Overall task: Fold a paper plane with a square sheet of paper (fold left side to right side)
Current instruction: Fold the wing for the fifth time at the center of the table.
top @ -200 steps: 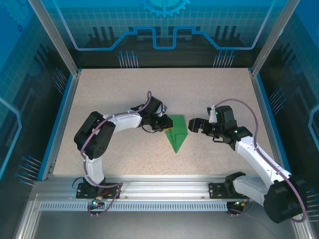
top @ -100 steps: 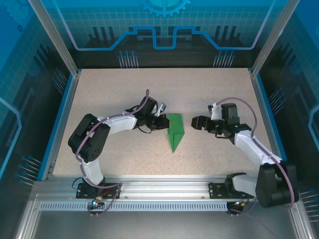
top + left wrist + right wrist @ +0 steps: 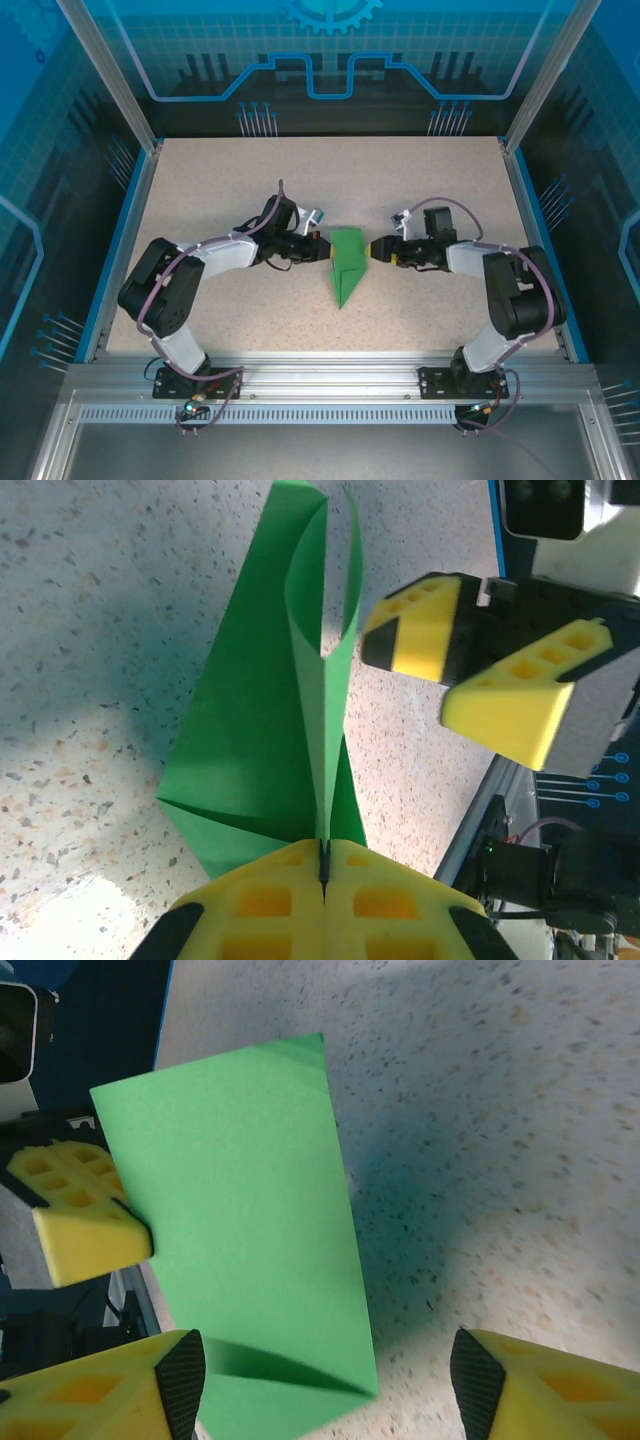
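One sheet (image 3: 347, 262) of green paper is held up above mid-desk, already narrowed to a dart outline with its point toward the arms. The whole folded sheet is lifted off the desk (image 3: 220, 190), bowing slightly along its free edge.

The raised sheet is pinched at its edge by the left pincer (image 3: 323, 860), whose yellow pads are pressed together with the paper running out from the seam between them. The right pincer (image 3: 375, 250) hangs just beside the sheet's right side with its fingers partly open and closing, the paper's edge between them. From its own camera the upright green face fills the space ahead of it. Whether a pad brushes the paper I cannot tell.

No fold is being swung; the folded paper is held up while the right pincer comes to grip its right side.

Several things could spoil it from here:
- The paper hangs from the left pincer, so moving that pincer may swing the whole sheet sideways rather than hinge it at the centre crease.
- The grip is only on a thin edge. A quick or twisting move could pull the paper free, or crumple it at the pads.
- The bowed sheet may fold askew, leaving edges that do not meet.
- The two pincers are near each other on one line, and the right one is closing in to grip the paper's right edge, so they may bump.
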Robot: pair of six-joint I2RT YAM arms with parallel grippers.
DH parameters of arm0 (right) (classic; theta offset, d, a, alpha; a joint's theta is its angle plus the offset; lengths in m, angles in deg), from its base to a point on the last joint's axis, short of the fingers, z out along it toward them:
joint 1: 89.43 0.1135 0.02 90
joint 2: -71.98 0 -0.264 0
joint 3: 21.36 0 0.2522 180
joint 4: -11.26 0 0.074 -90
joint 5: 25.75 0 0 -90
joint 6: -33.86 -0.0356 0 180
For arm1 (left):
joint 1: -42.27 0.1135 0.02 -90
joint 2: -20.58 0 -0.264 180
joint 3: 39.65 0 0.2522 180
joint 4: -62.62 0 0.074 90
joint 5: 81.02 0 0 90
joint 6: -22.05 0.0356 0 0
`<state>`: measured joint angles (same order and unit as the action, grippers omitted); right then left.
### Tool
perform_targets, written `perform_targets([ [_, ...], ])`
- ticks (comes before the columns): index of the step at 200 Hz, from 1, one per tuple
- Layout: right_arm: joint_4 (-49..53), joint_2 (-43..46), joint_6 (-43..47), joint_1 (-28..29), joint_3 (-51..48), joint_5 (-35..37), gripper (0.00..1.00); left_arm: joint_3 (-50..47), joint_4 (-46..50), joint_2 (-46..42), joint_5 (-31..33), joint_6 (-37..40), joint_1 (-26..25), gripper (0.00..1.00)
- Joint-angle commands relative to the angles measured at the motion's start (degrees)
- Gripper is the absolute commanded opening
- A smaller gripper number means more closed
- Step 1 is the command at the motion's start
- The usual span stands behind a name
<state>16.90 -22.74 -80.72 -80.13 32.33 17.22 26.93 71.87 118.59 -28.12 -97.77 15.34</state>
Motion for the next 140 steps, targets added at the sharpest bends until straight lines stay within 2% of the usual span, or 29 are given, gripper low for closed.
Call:
perform_targets([
  [1, -6.71, -3.53, -0.7, 1.81, 2.07, -4.66, 0.67, -0.9, -2.77, -0.65, -3.54, 1.36, 0.4, 0.0],
  [20, -10.24, -6.17, -2.33, 2.55, 2.09, -6.51, 0.62, -1.09, -2.87, -0.37, -3.5, 1.5, 0.49, 0.0],
  [72, -10.61, -7.3, -2.36, 3.25, 2.19, -8.45, 0.48, -1.23, -2.34, 0.59, -3.08, 1.85, 0.57, 0.0],
  [107, -4.47, -4.97, 0.29, 3.01, 3.19, -6.78, 0.35, -1.22, -1.7, 1.38, -2.69, 2.51, 0.6, 0.0],
  [140, -1.2, -2.71, 1.62, 2.13, 3.06, -5.04, 0.31, -1.22, -1.4, 2.24, -2.54, 3.15, 0.66, 0.0],
])
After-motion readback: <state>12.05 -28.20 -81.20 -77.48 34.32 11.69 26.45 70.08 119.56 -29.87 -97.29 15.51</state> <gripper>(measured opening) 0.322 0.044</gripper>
